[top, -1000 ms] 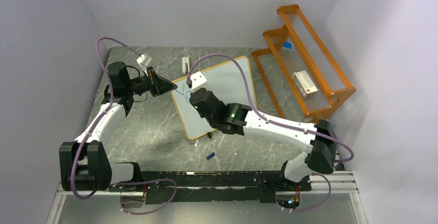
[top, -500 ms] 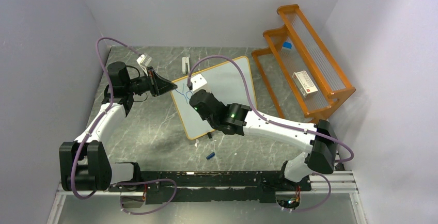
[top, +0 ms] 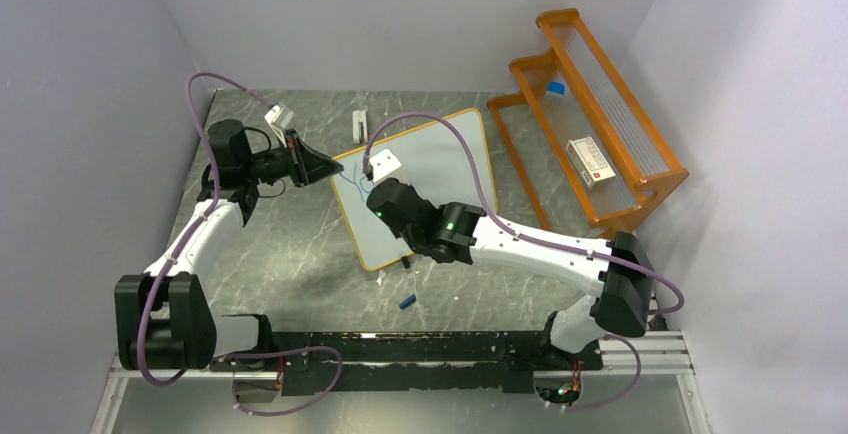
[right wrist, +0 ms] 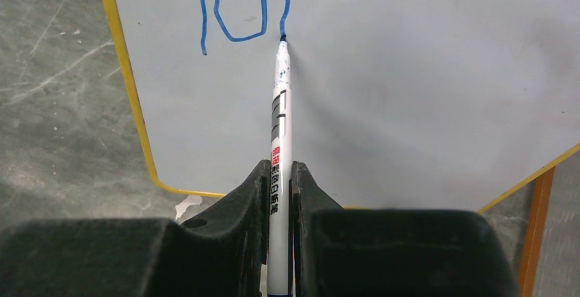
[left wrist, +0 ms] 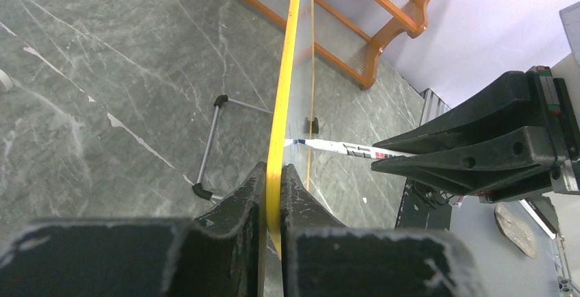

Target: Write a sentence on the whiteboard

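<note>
The whiteboard (top: 440, 169) with its thin orange frame lies tilted on the grey marble table. My left gripper (top: 335, 166) is shut on its left edge; the left wrist view shows the yellow frame (left wrist: 280, 119) edge-on between my fingers (left wrist: 236, 204). My right gripper (right wrist: 279, 174) is shut on a white marker (right wrist: 279, 133). Its blue tip touches the whiteboard (right wrist: 410, 71) at the foot of a short curved stroke, right of a blue line and an oval. The marker also shows in the left wrist view (left wrist: 342, 148).
An orange wooden rack (top: 590, 104) stands at the back right, holding a white box (top: 590, 161) and a blue-capped item (top: 555, 87). A small white object (top: 278, 114) lies behind the board. A blue cap (top: 407, 301) lies near the front.
My right gripper has shifted slightly towards me along the board, drawing the stroke downward. The left arm has not moved.
</note>
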